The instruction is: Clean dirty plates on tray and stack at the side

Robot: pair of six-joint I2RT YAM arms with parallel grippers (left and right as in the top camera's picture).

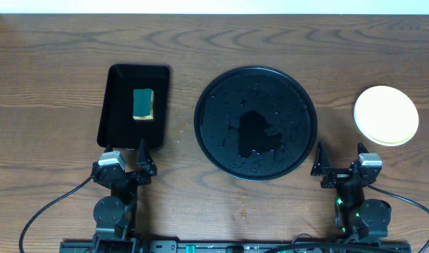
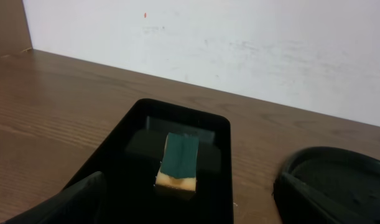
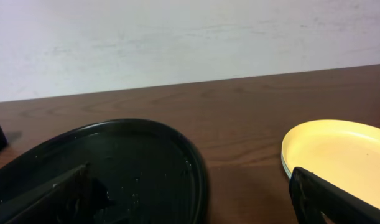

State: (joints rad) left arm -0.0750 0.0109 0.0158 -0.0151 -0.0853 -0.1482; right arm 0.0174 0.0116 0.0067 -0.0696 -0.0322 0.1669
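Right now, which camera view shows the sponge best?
The left wrist view: the sponge is close there, showing its green top and its yellow side, inside the rectangular tray. The overhead view shows it whole but small, and only from above. The right wrist view does not show it at all.

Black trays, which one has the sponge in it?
The rectangular tray, left of the round tray; the sponge lies in it, the round one holds only water.
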